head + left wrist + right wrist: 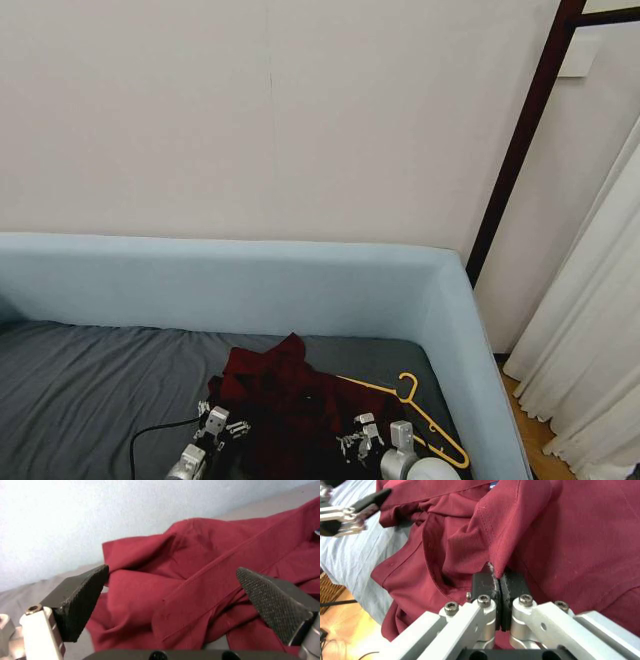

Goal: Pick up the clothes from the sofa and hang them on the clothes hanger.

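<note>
Right gripper (498,580): flat black pads clamped together on a raised fold of the crumpled dark red woven shirt (570,528). Left gripper (172,579): cross-hatched wedge fingers spread wide over the shirt's left edge. The shirt lies on the grey fabric seat (80,380). A thin orange hanger (432,422) lies just right of the shirt. The padded pale-blue sofa back (250,285) runs behind the shirt.
</note>
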You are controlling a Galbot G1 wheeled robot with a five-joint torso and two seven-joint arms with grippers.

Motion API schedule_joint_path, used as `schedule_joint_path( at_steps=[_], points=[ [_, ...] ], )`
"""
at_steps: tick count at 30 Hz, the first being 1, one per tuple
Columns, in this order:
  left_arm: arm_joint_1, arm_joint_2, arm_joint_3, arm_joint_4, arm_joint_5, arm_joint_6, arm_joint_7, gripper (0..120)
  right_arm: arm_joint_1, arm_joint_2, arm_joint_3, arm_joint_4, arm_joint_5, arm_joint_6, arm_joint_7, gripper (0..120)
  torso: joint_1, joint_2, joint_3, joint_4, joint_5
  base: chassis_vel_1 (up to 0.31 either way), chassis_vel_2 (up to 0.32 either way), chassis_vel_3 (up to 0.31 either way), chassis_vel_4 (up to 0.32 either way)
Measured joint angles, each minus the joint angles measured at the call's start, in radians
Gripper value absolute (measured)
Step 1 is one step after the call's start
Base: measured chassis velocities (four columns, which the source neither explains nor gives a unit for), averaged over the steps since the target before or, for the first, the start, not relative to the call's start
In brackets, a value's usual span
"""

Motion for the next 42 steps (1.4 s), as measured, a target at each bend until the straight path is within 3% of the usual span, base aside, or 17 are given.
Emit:
schedule_joint_path(
  at_steps=[4,8,14,18,30,38,42],
  points=[
    [-0.022,-0.009,0.021,0.027,-0.020,0.009,0.010,100,0.004,-0.003,0.000,0.004,0.003,0.000,0.002,0,0.000,0.000,0.000,0.0001,0.0001,0.000,0.000,0.000,0.000],
    [-0.024,-0.009,0.032,0.035,-0.033,0.013,0.027,88,0.005,-0.007,0.001,0.005,0.006,0.000,0.003,0,0.000,0.000,0.000,0.0002,0.0000,0.000,0.000,0.000,0.000],
    [-0.017,-0.013,0.035,0.049,-0.018,0.006,0.031,68,0.008,-0.004,0.005,0.001,0.008,0.002,0.003,0,0.000,0.000,0.000,0.0003,0.0000,0.000,0.000,0.000,0.000],
    [-0.023,-0.014,0.045,0.066,-0.012,0.002,0.032,48,0.020,0.007,0.007,-0.011,0.009,0.005,0.003,0,0.000,0.000,0.000,0.0003,0.0001,0.000,0.000,0.000,0.000],
    [-0.031,-0.020,0.044,0.086,-0.035,0.004,0.035,8,0.021,-0.005,0.005,-0.006,0.013,0.007,0.002,0,0.000,0.000,0.000,0.0001,0.0002,0.000,0.000,0.000,0.000],
    [-0.020,-0.016,0.034,0.065,-0.039,0.004,0.033,7,0.004,-0.006,0.023,0.003,0.012,0.009,0.000,0,0.000,0.000,0.000,0.0002,0.0000,0.000,0.000,0.000,0.000],
    [-0.005,-0.001,0.011,0.011,-0.051,0.003,0.017,7,-0.015,-0.013,0.043,0.027,0.005,0.014,0.002,0,0.000,0.000,0.000,0.0002,0.0000,0.000,0.000,0.000,0.000]
  ],
)
